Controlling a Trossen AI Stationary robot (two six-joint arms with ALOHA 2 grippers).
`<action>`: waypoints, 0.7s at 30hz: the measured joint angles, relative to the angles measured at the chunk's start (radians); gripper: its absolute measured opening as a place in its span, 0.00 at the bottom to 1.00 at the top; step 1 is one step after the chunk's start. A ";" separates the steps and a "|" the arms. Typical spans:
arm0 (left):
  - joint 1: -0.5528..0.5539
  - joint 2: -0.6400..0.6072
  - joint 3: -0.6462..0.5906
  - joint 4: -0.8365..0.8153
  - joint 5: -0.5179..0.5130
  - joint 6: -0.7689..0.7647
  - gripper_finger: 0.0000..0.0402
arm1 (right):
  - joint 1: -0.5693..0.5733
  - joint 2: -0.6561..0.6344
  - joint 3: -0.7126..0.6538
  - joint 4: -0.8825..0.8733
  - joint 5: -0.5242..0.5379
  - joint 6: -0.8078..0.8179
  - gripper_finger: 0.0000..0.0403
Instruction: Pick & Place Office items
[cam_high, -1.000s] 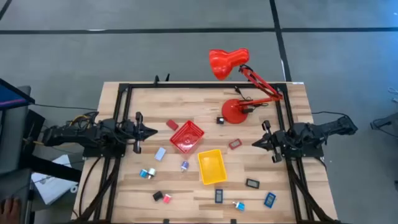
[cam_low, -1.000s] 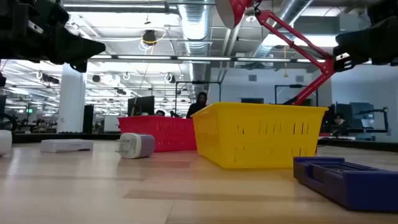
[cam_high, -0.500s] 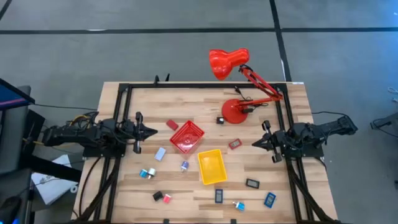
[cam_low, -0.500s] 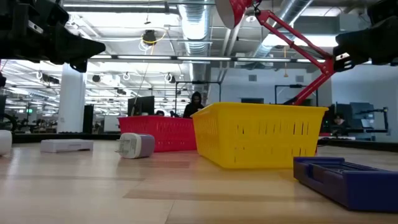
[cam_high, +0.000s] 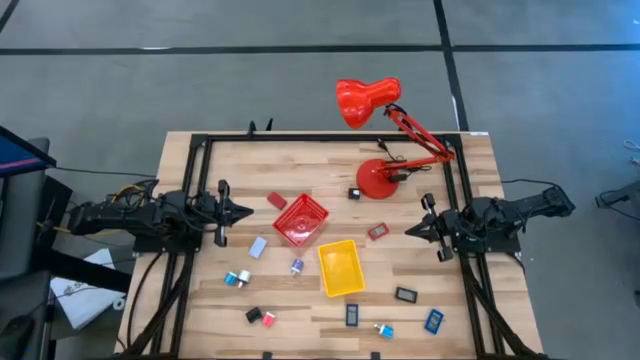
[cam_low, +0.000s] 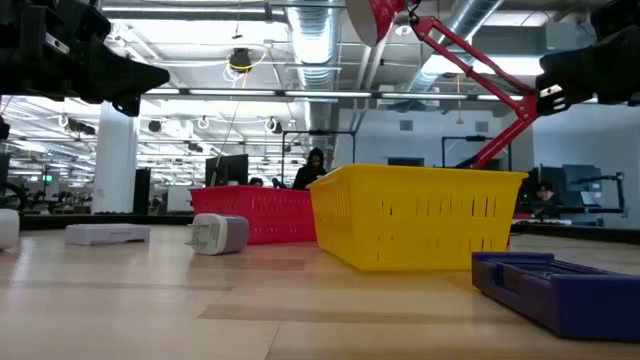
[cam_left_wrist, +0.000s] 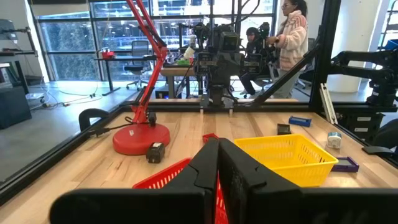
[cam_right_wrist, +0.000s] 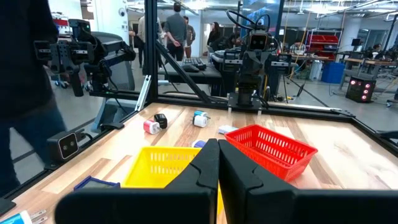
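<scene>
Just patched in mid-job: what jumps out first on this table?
The big red desk lamp at the table's far edge, then the red tray and yellow tray side by side mid-table, with small office items scattered around them. The left gripper and right gripper hang shut at opposite sides, holding nothing.

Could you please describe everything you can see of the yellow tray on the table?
The yellow tray is a rectangular, open-topped basket that looks like plastic, with slotted walls flaring outward to a thicker rim. It sits upright on the wooden table near its middle, beside the red tray, and appears empty. Nothing visibly touches it apart from the table.
</scene>
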 joint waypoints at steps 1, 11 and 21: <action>0.000 0.000 0.000 0.000 0.000 0.000 0.02 | 0.000 0.000 0.000 0.000 0.000 0.000 0.00; 0.000 0.000 0.000 0.001 0.000 0.000 0.02 | 0.000 0.000 0.000 0.000 0.000 0.000 0.00; -0.002 0.000 0.000 0.028 0.005 -0.005 0.02 | 0.000 0.000 0.000 0.000 0.000 0.000 0.00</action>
